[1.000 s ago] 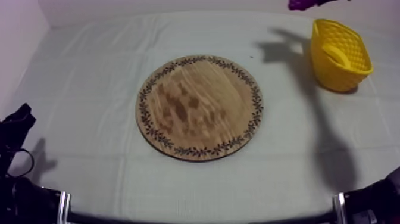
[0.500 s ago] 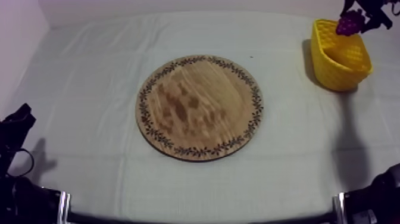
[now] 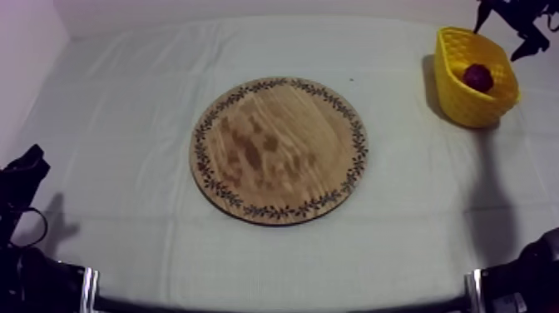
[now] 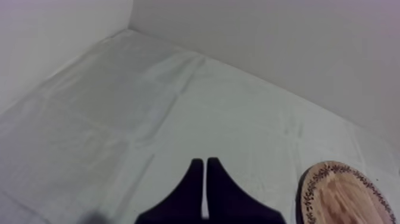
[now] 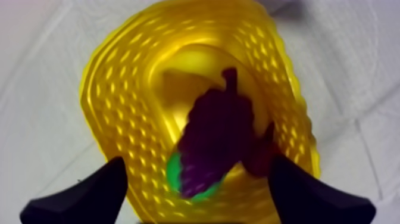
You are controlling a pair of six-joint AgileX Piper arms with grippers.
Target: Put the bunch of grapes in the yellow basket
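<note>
The purple bunch of grapes (image 3: 478, 77) (image 5: 217, 140) lies inside the yellow basket (image 3: 460, 100) (image 5: 119, 101) at the table's far right. Just above the basket hangs my right gripper (image 3: 509, 25) (image 5: 199, 202), open, its two black fingers (image 5: 89, 196) spread wide on either side of the grapes and touching nothing. The round wooden board (image 3: 279, 150) (image 4: 348, 196) sits bare in the middle of the table. Low at the left edge rests my left gripper (image 3: 25, 171) (image 4: 205, 179), shut on nothing, its fingers together as a narrow wedge.
Under the grapes in the basket a green thing (image 5: 174, 173) and a dark red thing (image 5: 259, 158) peek out; I cannot tell what they are. The grey-white cloth (image 3: 125, 100) lies flat around the board, with a wall behind the table.
Half a second ago my right gripper held the grapes over the basket's rim. It has opened, and the grapes now lie in the basket. The left arm has not moved.
</note>
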